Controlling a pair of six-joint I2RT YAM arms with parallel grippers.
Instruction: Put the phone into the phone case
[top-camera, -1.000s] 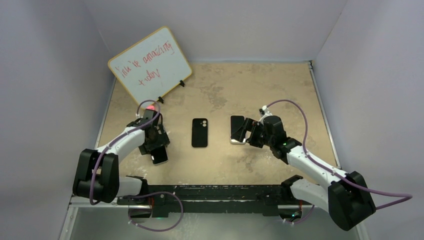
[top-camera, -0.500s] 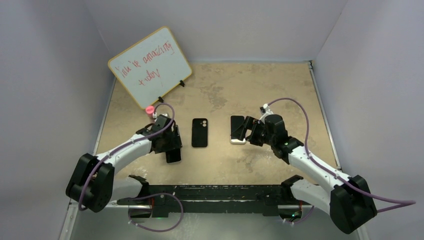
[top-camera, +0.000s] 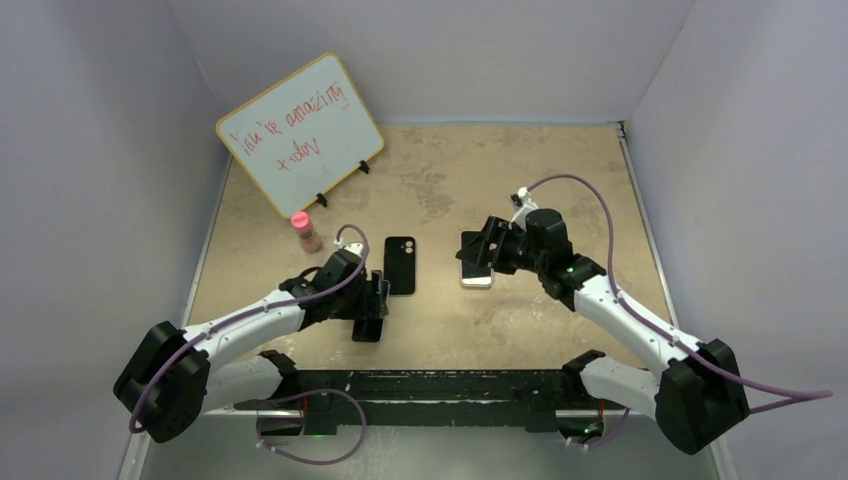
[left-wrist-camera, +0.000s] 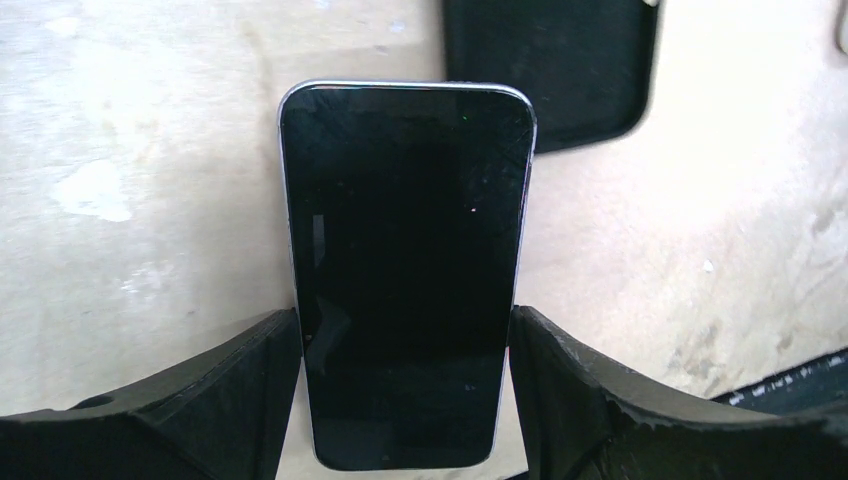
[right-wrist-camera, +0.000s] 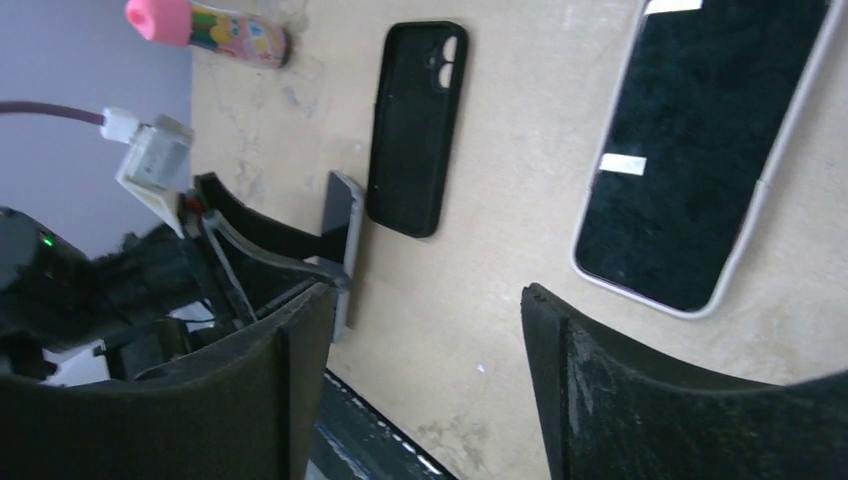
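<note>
Left gripper (left-wrist-camera: 405, 320) pinching the phone (left-wrist-camera: 405, 230) by its sides, just beside the phone case (top-camera: 400, 265) | right gripper (right-wrist-camera: 425, 290) spread, apparently empty, right of it.

Phone (left-wrist-camera: 405, 230): slim, glossy black screen, thin silvery rim, display dark. Clamped by both long edges in left gripper (left-wrist-camera: 405, 345), tilted, top end pointing to case, just beside case's near-left corner. Case (top-camera: 400, 265): matte black shell, flat on table, near middle, camera cutout at far end.
</note>
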